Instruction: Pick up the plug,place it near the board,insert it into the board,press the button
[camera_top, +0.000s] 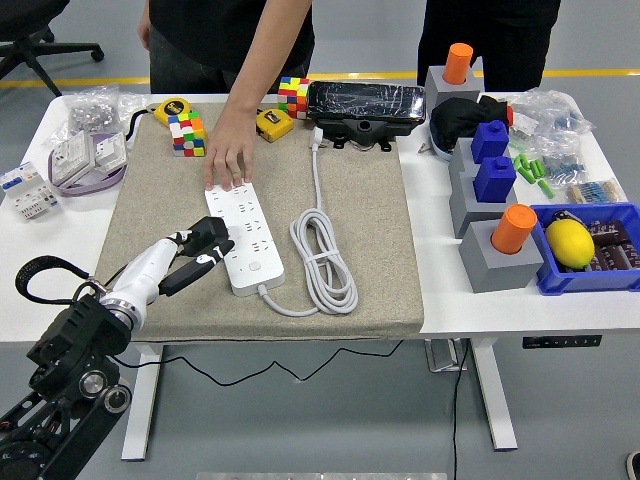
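A black plug (211, 231) lies on the grey mat, touching the left edge of the white power strip (245, 243). Its thin black cord runs left under my arm. My left hand (196, 254) reaches in from the lower left and its fingers curl around the plug, which still sits low on the mat. A person's hand (229, 152) presses flat on the far end of the strip. The strip's white cable (324, 256) lies coiled to its right. My right arm is out of view.
Rubik's cubes (186, 133), a yellow tape measure (171, 107) and a black device (365, 107) stand along the mat's far edge. Grey blocks with blue and orange pegs (492, 197) and a blue bin with a lemon (571, 243) stand at the right. White parts (77, 156) lie at the left.
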